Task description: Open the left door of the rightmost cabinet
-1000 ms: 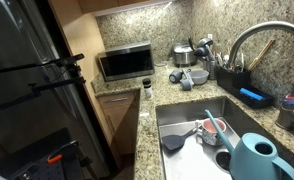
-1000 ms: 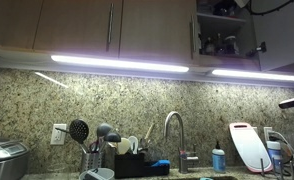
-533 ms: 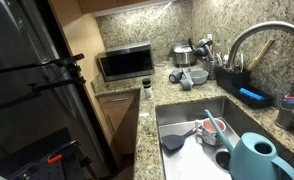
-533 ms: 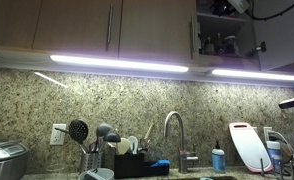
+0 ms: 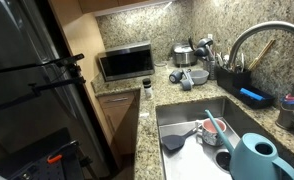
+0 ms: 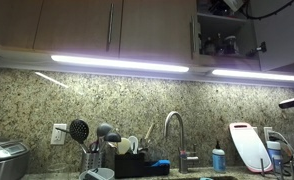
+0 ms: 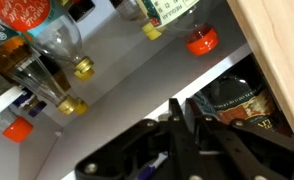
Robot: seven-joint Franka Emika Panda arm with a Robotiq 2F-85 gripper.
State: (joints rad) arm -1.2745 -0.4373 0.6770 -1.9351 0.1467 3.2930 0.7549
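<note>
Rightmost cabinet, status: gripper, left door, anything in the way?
Gripper looks shut, holding nothing. Left door still shut, right one open, bottles showing inside. Nothing seen blocking.

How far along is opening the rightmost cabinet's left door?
Not yet begun: the light wooden left door is still shut, the open right one exposing the shelved bottles. In hand: the black gripper sits at the opening. Left: perhaps get hold of the left door's edge, swing it open, then withdraw.
</note>
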